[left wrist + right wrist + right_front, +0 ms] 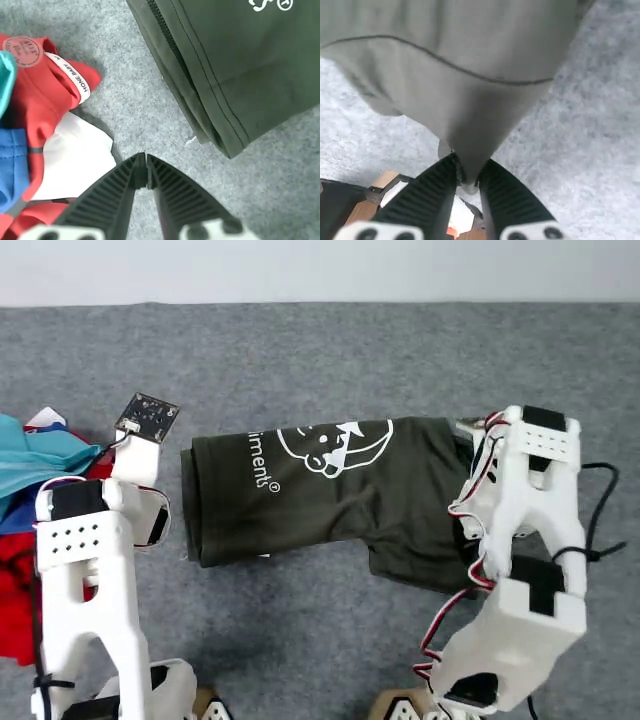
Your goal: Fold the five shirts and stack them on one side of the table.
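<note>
A dark green shirt with a white print lies partly folded across the middle of the grey table. My right gripper is shut on a fold of this green shirt at its right end, and the cloth hangs lifted from the fingers. My left gripper is shut with nothing in it, over bare table just left of the green shirt's folded corner. A heap of other shirts lies at the left: red, white, blue and teal.
The heap of shirts takes up the table's left edge beside the left arm. The right arm stands over the green shirt's right end. Bare grey table stretches behind the shirt and in front between the two arm bases.
</note>
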Robot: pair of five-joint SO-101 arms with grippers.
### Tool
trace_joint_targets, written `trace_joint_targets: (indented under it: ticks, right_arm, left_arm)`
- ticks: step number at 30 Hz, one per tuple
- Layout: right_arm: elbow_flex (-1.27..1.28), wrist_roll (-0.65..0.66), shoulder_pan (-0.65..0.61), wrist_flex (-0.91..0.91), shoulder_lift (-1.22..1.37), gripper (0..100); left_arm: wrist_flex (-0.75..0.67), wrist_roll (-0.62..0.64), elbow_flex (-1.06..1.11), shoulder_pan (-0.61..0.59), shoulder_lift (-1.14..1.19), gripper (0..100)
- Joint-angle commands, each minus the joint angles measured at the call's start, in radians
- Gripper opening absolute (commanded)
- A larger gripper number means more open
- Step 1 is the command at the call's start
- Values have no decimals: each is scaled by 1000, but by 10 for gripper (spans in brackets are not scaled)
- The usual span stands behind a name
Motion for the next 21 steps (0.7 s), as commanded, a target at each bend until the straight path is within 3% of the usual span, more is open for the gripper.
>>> trace_joint_targets:
  ticks: [1,4,11,17,21]
  right_arm:
    - [-58,12,18,-39,50,101]
    - [-75,8,16,-44,79,175]
    - [-209,8,19,93,13,180]
    - [-118,12,38,87,-82,68]
    - [-69,12,22,-15,-39,38]
  left_arm:
    - [-11,-8,-12,0,-26,6]
    - [-11,-8,-7,0,-26,6]
    - [-11,-8,-5,0,-26,6]
    - [-11,-8,-7,-2,-26,6]
    - [-15,-8,-5,0,-26,6]
